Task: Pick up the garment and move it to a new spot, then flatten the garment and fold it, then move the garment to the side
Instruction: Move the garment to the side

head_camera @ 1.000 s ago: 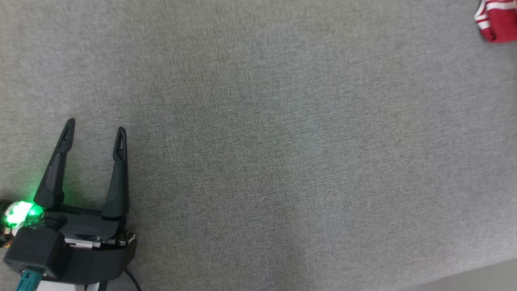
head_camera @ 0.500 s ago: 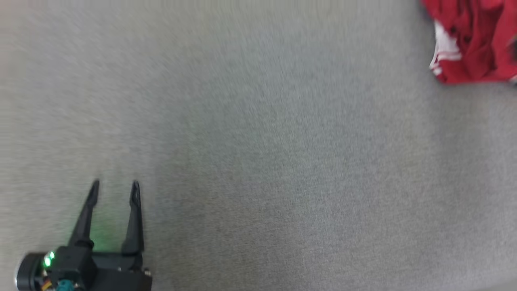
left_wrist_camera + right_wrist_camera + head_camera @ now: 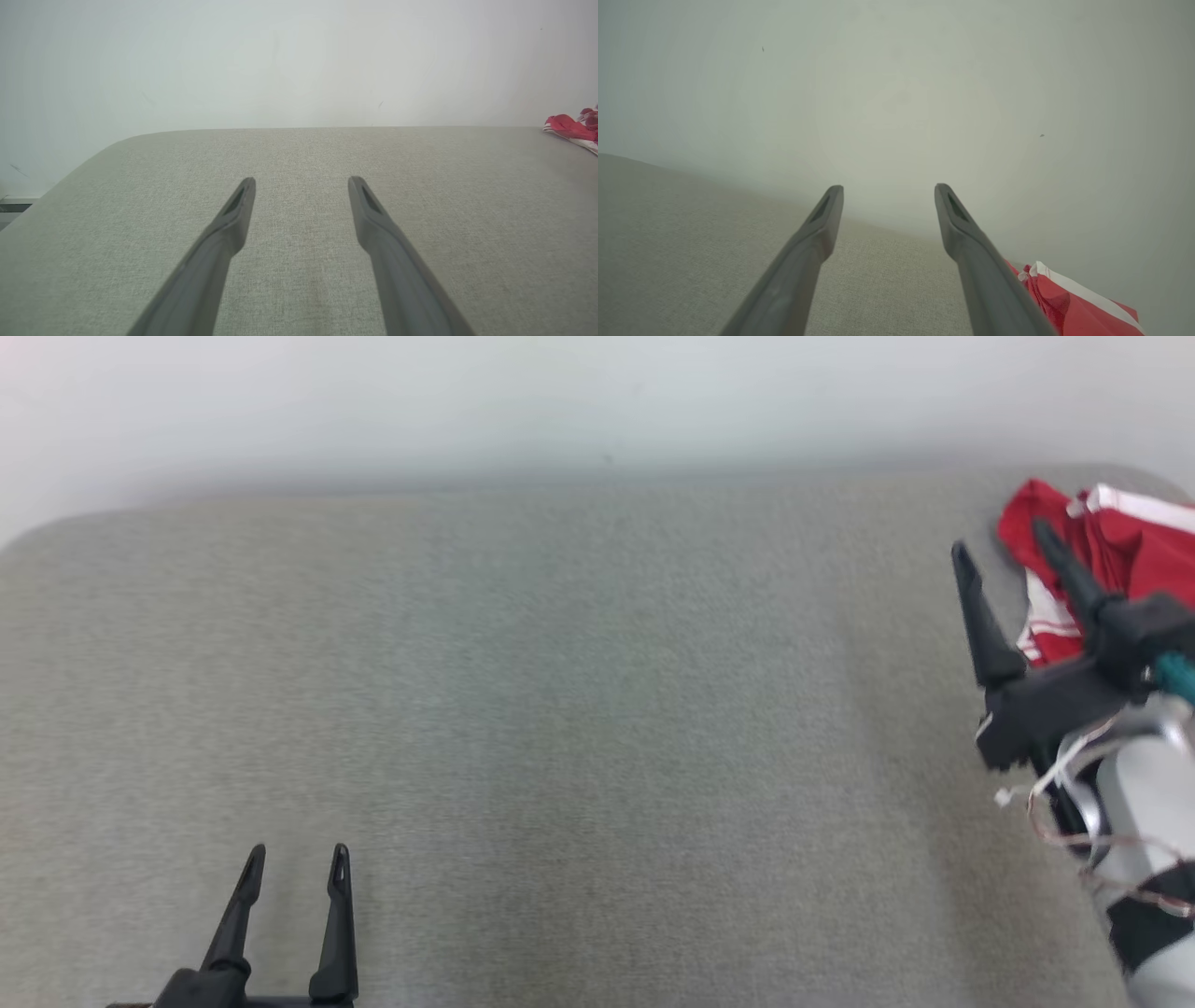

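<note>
Hovering beside crumpled red-white garment point(image 3: 1139, 546), right gripper point(image 3: 1001, 539) spread, empty; left gripper point(image 3: 299, 851) spread too, well apart. Grey fabric surface point(image 3: 560, 709) between them, pale wall point(image 3: 597, 401) behind.

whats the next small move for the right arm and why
Probably ease the right end effector down and rightward onto the red garment: its jaws stand open and empty, and the crumpled garment lies beside them on the grey surface.

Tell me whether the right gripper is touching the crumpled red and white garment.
No. In the head view one finger of the right gripper overlaps the red and white garment, but the gripper is held well above it.
</note>
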### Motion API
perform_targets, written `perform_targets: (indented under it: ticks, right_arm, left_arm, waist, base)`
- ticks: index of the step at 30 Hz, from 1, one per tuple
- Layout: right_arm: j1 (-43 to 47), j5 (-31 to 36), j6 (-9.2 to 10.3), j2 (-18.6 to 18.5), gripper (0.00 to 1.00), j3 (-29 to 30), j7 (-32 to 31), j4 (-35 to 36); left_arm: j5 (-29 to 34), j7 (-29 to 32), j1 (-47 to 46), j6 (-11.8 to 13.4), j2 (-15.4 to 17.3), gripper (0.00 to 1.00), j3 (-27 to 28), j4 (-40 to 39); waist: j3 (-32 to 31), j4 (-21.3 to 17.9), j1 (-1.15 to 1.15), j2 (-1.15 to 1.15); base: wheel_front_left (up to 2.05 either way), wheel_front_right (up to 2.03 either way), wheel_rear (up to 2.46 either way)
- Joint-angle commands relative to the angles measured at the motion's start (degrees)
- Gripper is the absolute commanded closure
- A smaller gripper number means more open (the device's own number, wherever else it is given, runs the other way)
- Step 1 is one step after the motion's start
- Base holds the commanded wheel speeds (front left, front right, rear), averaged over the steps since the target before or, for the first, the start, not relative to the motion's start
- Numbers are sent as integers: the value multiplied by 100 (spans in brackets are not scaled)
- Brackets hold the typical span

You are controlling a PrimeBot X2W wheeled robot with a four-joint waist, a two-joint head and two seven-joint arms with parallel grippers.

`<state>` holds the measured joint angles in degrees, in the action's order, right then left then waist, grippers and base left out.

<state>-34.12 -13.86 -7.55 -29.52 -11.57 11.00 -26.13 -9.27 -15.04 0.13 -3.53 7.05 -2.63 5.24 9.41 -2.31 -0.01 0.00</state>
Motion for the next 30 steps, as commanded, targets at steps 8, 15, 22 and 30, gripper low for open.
perform_targets:
  ticks: [8,15,22,30]
  right_arm:
    - [1891,246,18,889,0,891,-212,1179]
    - [3063,513,18,1579,0,1352,-269,2024]
    - [3780,724,18,2047,0,1569,-175,2493]
    - [4085,838,18,2279,0,1762,-32,2657]
  left_arm:
    - [2,-16,289,-44,-71,0,37,118]
    - [-3,-16,331,-78,-120,0,61,159]
    - [7,-16,283,-125,-147,0,83,246]
    - [21,-16,357,-127,-178,0,135,245]
  waist:
    - [-952,704,1,0]
    - [-1048,611,1,0]
    - [-1092,471,1,0]
    - [-1107,290,1,0]
  base:
    - [0,0,0]
    - [0,0,0]
    - [0,0,0]
    - [0,0,0]
